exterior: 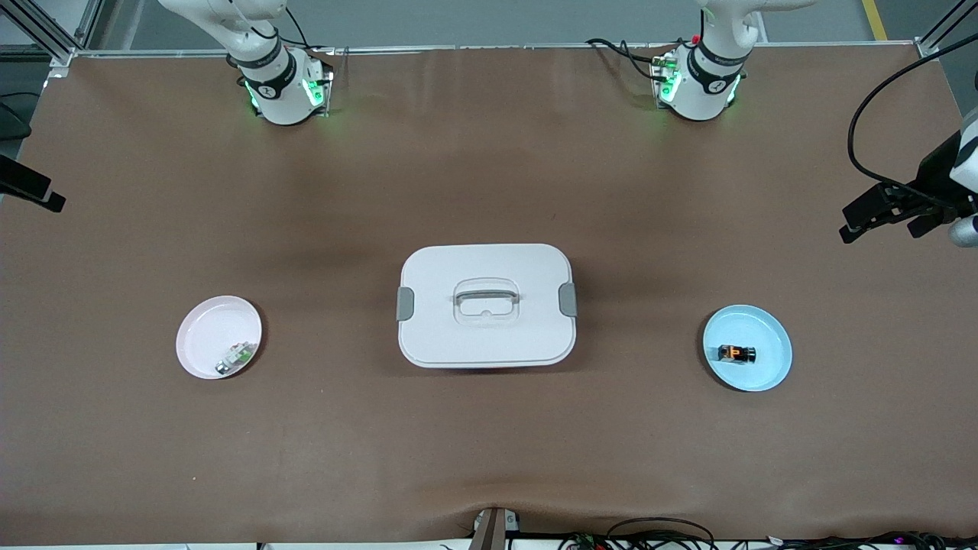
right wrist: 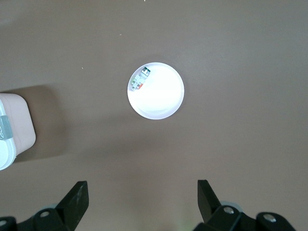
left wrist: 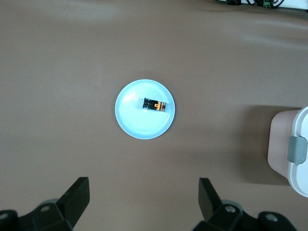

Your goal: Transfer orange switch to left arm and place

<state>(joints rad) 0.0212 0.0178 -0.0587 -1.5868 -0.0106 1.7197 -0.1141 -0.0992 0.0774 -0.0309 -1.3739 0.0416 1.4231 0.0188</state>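
The orange switch (exterior: 736,353) lies on a blue plate (exterior: 768,367) toward the left arm's end of the table. It also shows in the left wrist view (left wrist: 156,105) on that plate (left wrist: 134,120). The white box (exterior: 486,305) stands shut in the middle of the table. My left gripper (left wrist: 143,190) is open and empty, high over the table's left-arm end (exterior: 886,218), with the blue plate in its view. My right gripper (right wrist: 142,190) is open and empty, high over the right-arm end (exterior: 34,189).
A pink plate (exterior: 206,336) holding a small green-and-white component (exterior: 235,357) sits toward the right arm's end, and shows in the right wrist view (right wrist: 159,96). A corner of the box shows in each wrist view (left wrist: 293,151) (right wrist: 14,130). Cables lie along the table's front edge.
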